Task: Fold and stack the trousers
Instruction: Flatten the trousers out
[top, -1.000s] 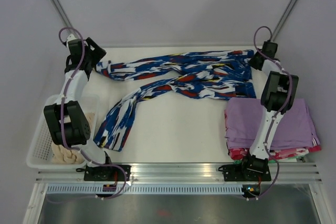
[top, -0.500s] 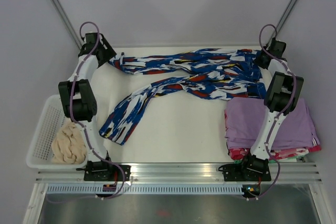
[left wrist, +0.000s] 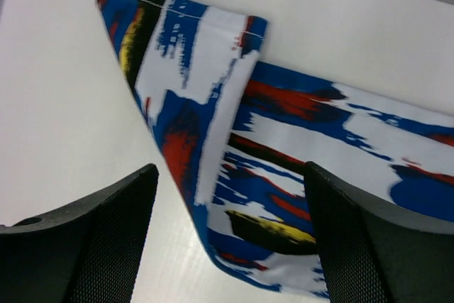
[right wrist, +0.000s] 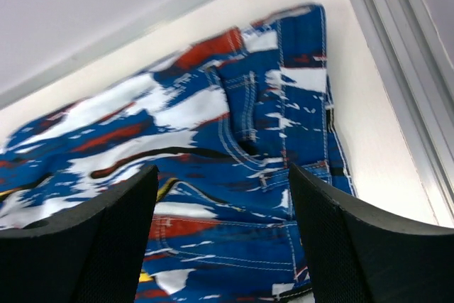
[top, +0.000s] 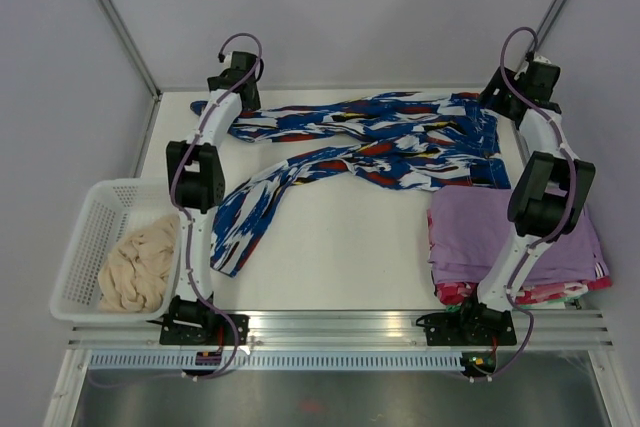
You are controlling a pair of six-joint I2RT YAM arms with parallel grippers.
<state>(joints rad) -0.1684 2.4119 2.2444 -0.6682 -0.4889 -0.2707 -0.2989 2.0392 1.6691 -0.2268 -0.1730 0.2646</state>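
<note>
Trousers [top: 380, 142]: spread flat along the far edge of the tabletop [top: 350, 247], not folded; the waist end [right wrist: 284, 104] lies at the far right corner, one leg runs along the far edge to the far left, and the other slants down toward the near left.
Cuff [left wrist: 184, 40]: end of the far leg, flat on the tabletop with one corner turned over, near the far left corner.
Left gripper [left wrist: 230, 175]: jaws wide apart over the far leg just behind the cuff, with nothing between them.
Right gripper [right wrist: 221, 175]: jaws wide apart above the waist end, gripping nothing; the cloth lies loose below.
Basket [top: 85, 237]: at the near left edge, with a cream bundle [top: 140, 267] inside.
Lilac stack [top: 480, 237]: folded at the near right, just beside the seat of the trousers.
Change, left arm: a second ago it reached out over the basket and hid part of the bundle; it has since swung in along the far edge, and the bundle shows whole.
Change, right arm: a second ago its gripper sat low at the waist end; now it is drawn back into the far right corner with its jaws parted.
Change, trousers: the far leg and the slanted leg have both shifted a little to the right.
</note>
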